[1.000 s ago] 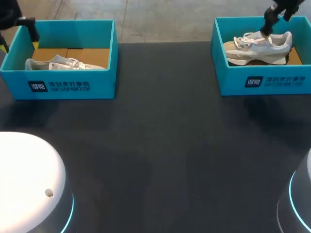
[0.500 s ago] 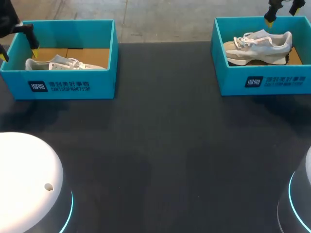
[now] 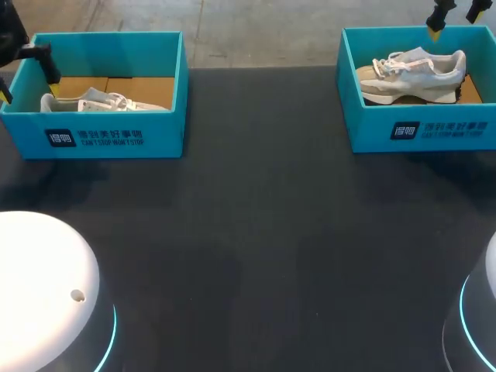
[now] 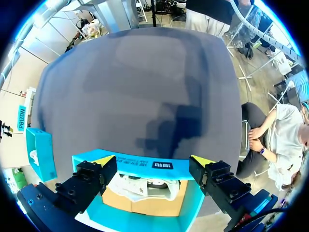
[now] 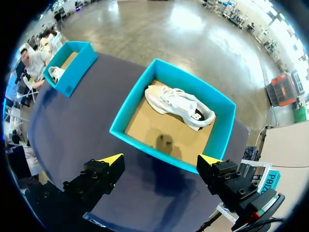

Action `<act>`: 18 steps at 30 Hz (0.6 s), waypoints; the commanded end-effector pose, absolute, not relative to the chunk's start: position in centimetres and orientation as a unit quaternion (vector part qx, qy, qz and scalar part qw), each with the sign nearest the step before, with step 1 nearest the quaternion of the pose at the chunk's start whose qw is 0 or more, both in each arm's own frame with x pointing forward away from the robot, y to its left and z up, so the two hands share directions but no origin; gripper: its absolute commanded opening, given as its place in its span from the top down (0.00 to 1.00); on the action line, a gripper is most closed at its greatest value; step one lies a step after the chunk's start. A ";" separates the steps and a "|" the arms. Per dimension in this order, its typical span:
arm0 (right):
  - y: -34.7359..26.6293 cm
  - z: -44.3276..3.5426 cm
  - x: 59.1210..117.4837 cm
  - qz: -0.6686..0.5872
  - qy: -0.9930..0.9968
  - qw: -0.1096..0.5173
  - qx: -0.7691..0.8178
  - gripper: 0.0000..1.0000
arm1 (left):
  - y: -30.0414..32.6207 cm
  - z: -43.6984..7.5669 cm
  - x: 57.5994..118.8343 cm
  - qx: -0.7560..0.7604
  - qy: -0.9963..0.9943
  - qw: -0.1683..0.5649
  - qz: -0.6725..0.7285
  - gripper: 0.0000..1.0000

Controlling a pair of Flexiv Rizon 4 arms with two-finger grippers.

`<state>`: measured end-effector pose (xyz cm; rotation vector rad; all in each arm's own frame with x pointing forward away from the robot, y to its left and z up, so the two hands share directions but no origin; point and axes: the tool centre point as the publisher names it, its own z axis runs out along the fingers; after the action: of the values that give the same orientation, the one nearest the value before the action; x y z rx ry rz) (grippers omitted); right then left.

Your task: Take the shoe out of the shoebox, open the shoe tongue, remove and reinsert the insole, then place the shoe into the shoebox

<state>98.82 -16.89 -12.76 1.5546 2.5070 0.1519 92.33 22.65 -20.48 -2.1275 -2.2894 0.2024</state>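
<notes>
Two teal cardboard shoeboxes sit well apart on the dark table (image 3: 256, 232), one at the far left (image 3: 93, 138) and one at the far right (image 3: 422, 132). Each holds a single pale grey-and-white lace-up sneaker on its brown cardboard floor.

The right-hand sneaker (image 3: 415, 71) stands on its sole with the laces up, toe to the left. That likely leaves the tongue and collar open to a reach from above. The left-hand sneaker (image 3: 101, 101) lies low against the near wall of its box, which hides part of it from the head camera.

The left gripper (image 3: 29, 81) hangs over the left end of the left box. Its yellow-tipped fingers are spread wide and hold nothing. From its wrist camera, the sneaker lies directly below, inside the box.

The right gripper (image 3: 453, 17) hovers above the far edge of the right box, well clear of the shoe. Its fingers are also apart and empty. Its wrist camera takes in the whole box from high up.

Both sets of fingers appear wide enough to straddle a shoe, which would suit either a descent or a release. With both shoes boxed and both grippers empty, these views do not settle whether the job is beginning or finished. If it is beginning, the next move calls for a grip on the shoe's collar or heel that clears the box walls.
</notes>
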 end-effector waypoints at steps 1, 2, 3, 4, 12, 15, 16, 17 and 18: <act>-16.9 -12.8 98.9 0.052 0.845 0.094 0.524 0.00 | 22.6 -20.5 92.3 -0.679 -0.731 0.004 0.064 0.00; -16.9 -12.8 98.9 0.052 0.845 0.094 0.524 0.00 | 22.6 -20.5 92.3 -0.679 -0.731 0.004 0.064 0.00; -16.9 -12.8 98.9 0.052 0.845 0.094 0.524 0.00 | 22.6 -20.5 92.3 -0.679 -0.731 0.004 0.064 0.00; -16.9 -12.8 98.9 0.052 0.845 0.094 0.524 0.00 | 22.6 -20.5 92.3 -0.679 -0.731 0.004 0.064 0.00; -17.8 -12.8 99.8 0.040 0.828 0.094 0.551 0.00 | 22.6 -20.5 92.3 -0.679 -0.731 0.004 0.064 0.00; -19.0 -13.2 101.2 0.023 0.807 0.095 0.582 0.00 | 22.6 -20.5 92.3 -0.679 -0.731 0.004 0.064 0.00; -19.2 -13.4 101.7 0.025 0.805 0.093 0.585 0.00 | 22.6 -20.5 92.3 -0.679 -0.731 0.004 0.064 0.00; -19.4 -13.5 102.2 0.025 0.800 0.090 0.592 0.00 | 22.6 -20.5 92.3 -0.679 -0.731 0.004 0.064 0.00; -19.6 -13.7 102.7 0.018 0.794 0.090 0.601 0.00 | 22.6 -20.5 92.3 -0.679 -0.731 0.004 0.064 0.00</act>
<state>100.52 -19.70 -13.37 1.7443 2.3523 0.1057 92.34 22.64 -20.48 -2.1275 -2.2891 0.2022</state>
